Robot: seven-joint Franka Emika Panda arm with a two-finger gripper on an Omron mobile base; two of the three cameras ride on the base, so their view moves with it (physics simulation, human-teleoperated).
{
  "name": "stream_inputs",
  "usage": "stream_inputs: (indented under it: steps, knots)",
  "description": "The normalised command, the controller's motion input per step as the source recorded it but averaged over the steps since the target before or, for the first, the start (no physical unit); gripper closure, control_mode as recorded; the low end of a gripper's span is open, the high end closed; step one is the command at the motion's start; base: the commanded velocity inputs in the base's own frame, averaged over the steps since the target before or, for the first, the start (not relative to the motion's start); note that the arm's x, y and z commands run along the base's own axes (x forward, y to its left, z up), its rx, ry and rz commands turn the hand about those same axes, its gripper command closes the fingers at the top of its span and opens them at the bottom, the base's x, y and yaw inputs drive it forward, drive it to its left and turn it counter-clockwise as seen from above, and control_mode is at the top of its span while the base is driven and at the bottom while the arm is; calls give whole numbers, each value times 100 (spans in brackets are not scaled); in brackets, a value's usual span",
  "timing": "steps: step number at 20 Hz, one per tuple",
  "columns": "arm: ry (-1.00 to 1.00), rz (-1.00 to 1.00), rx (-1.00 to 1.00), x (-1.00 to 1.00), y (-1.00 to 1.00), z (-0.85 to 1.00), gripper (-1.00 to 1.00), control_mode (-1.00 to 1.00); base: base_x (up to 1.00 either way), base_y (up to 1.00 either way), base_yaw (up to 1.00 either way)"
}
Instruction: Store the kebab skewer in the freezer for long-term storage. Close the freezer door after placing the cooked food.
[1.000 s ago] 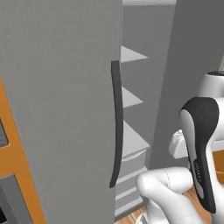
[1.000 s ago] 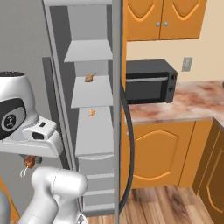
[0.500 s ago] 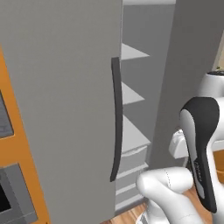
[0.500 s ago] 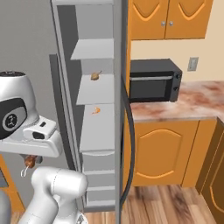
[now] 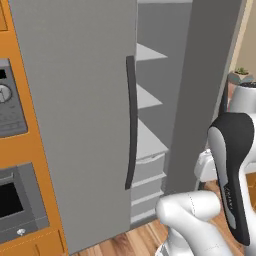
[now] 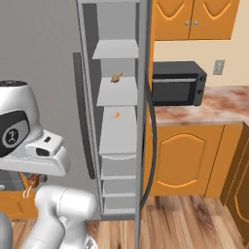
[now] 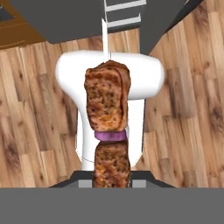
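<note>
The kebab skewer (image 7: 107,113), a pale stick through reddish-brown meat chunks and a purple slice, hangs over the wood floor with my gripper (image 7: 112,180) shut on its upper end. In the right base view the kebab skewer (image 6: 33,181) peeks out under the white hand, low on the left. The freezer (image 6: 116,92) stands open, showing light grey shelves and drawers, and the freezer (image 5: 147,100) is also seen past the closed fridge door. The freezer door (image 6: 143,112) is swung open, seen edge-on with its dark handle. In the left base view the freezer door (image 5: 210,90) stands right of the shelves.
A small brown food item (image 6: 115,78) and an orange curled item (image 6: 116,115) lie on freezer shelves. The closed plain fridge door (image 5: 75,110) carries a dark handle (image 5: 130,122). A wall oven (image 5: 10,110) is at left; a black toaster oven sits on the counter (image 6: 219,104).
The whole picture has shifted as the base moved: the fridge sits further right in the right base view and more of the oven cabinet shows. The arm's pose and its grip look unchanged.
</note>
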Motion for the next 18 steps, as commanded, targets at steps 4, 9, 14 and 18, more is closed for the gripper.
stream_inputs:
  steps: [4, 9, 14, 18]
  knots:
    - [0, 0, 0, 0, 0, 0, 100, 100, -16, 43, 14]
    - [0, 0, 0, 0, 0, 0, 100, 100, 28, 14, 21]
    - [0, 0, 0, 0, 0, 0, 100, 100, 77, 0, 16]
    - [0, 0, 0, 0, 0, 0, 100, 100, 87, 0, 10]
